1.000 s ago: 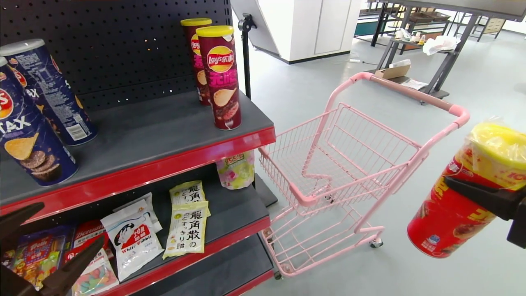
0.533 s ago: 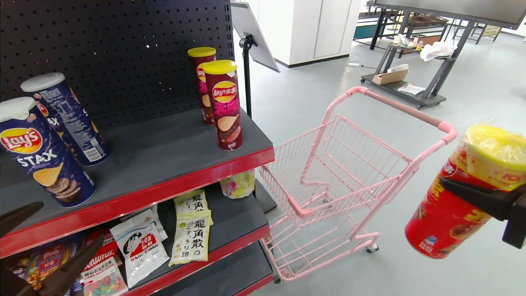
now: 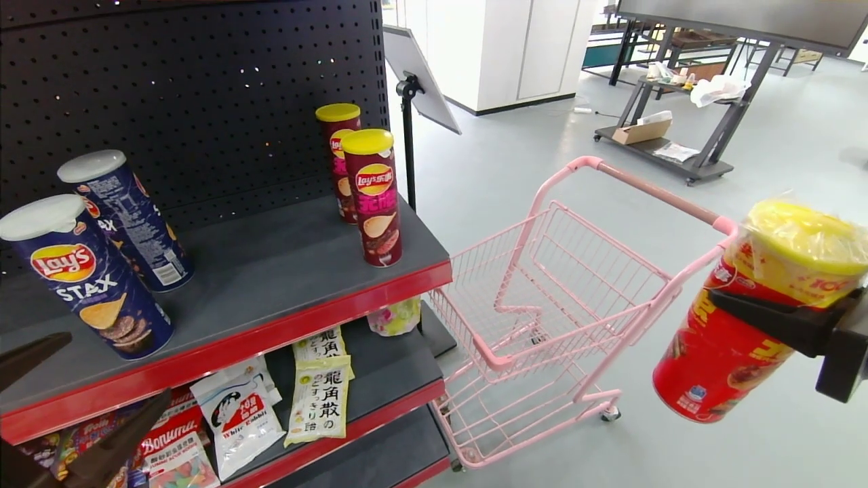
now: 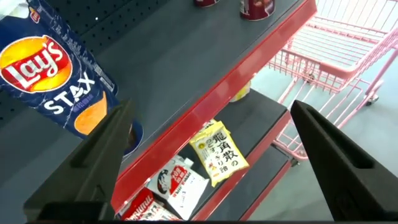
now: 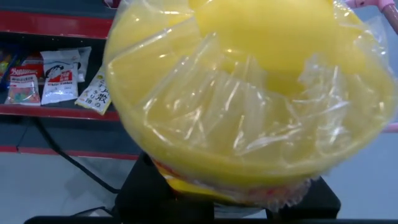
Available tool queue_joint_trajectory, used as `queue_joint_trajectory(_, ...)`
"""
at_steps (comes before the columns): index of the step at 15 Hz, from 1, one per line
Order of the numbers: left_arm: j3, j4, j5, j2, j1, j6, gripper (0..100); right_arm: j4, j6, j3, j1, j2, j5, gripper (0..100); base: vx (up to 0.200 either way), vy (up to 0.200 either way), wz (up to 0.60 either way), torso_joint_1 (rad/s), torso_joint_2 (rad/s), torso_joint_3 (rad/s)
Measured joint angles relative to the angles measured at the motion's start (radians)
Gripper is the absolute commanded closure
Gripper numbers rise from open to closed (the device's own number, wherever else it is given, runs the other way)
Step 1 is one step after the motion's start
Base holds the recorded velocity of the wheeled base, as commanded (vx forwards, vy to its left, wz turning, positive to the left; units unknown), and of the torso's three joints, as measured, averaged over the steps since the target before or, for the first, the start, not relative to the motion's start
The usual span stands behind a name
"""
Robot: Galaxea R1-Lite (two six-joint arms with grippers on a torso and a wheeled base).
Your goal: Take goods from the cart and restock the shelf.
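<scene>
Red canister (image 3: 725,352) (yellow lid under clear wrap) hangs tilted beside the pink cart (image 3: 661,194) handle.

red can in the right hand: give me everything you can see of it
The red can is a wide cylinder with a printed red-and-yellow wrap and a yellow lid under crinkled clear film. The material looks like card or plastic. It hangs in the air beside the pink cart handle, tilted, lid uppermost. The right hand is shut on its upper body; nothing else touches it.

Chip cans (image 3: 371,196) stand on the shelf (image 3: 271,251), cart (image 3: 651,191) to its right.
</scene>
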Motion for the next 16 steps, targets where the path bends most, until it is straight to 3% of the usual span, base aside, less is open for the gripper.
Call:
queue_joint_trajectory(2, 0.000, 0.000, 0.000, 0.000, 0.000, 0.001, 0, -0.001, -0.002, -0.012, 0.006, 0.015, 0.010, 100, 0.000, 0.000, 0.00, 0.000, 0.00, 0.000)
queue_joint_trajectory(14, -0.001, 0.000, 0.001, 0.002, 0.002, 0.003, 0, -0.003, -0.007, -0.027, 0.006, 0.067, 0.011, 100, 0.000, 0.000, 0.60, 0.004, 0.00, 0.000)
queue_joint_trajectory(16, -0.001, -0.001, 0.002, 0.002, 0.002, 0.003, 0, -0.004, -0.012, -0.027, 0.005, 0.071, 0.011, 100, 0.000, 0.000, 0.00, 0.000, 0.00, 0.000)
